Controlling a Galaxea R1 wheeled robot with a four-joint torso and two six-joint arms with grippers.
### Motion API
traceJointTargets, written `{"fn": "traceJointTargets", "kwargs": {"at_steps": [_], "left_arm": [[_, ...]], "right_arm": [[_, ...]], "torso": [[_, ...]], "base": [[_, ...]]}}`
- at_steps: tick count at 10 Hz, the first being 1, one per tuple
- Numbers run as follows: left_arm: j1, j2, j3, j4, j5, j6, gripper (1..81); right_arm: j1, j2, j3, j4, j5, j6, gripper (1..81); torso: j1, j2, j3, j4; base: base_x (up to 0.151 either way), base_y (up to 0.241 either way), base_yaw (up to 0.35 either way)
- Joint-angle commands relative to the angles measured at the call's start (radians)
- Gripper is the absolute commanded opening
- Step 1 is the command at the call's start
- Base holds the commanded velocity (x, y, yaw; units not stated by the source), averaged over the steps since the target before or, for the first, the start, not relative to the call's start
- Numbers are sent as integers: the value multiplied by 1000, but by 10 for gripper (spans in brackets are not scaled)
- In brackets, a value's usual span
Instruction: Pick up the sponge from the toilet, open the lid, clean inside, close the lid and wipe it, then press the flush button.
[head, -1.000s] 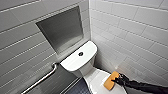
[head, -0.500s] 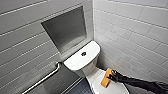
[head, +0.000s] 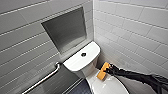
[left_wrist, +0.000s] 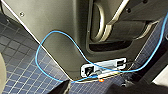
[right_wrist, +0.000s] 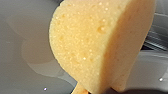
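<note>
My right claw (head: 109, 71) clamped on sponge (head: 103, 71), narrow grip on its end. Sponge tilted, low over rear of lid (head: 106, 85), just beside cistern of toilet (head: 78, 63); can't tell if touching lid. Flush button (head: 83, 54) on cistern top, apart from sponge. Vs 1 s ago: my arm carried sponge along lid toward cistern, now closer to it.
</note>
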Motion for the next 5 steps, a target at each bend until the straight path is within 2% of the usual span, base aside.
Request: {"fn": "traceJointTargets", "kwargs": {"at_steps": [1,2,3,5], "left_arm": [[12,-12,-1,2,84,2,811],[12,-10,-1,2,82,2,811],[12,-6,-1,4,82,2,811],[13,-4,-1,4,85,2,811]], "right_arm": [[132,-3,34,31,-37,20,10],[113,4,42,31,-25,33,10],[85,13,32,31,-7,45,10],[16,34,-79,31,33,121,10]], "torso": [[64,-99,0,0],[87,-137,0,0],[44,-71,0,0],[73,-124,0,0]], "base": [[0,0,0],[0,0,0],[0,0,0],[0,0,0]]}}
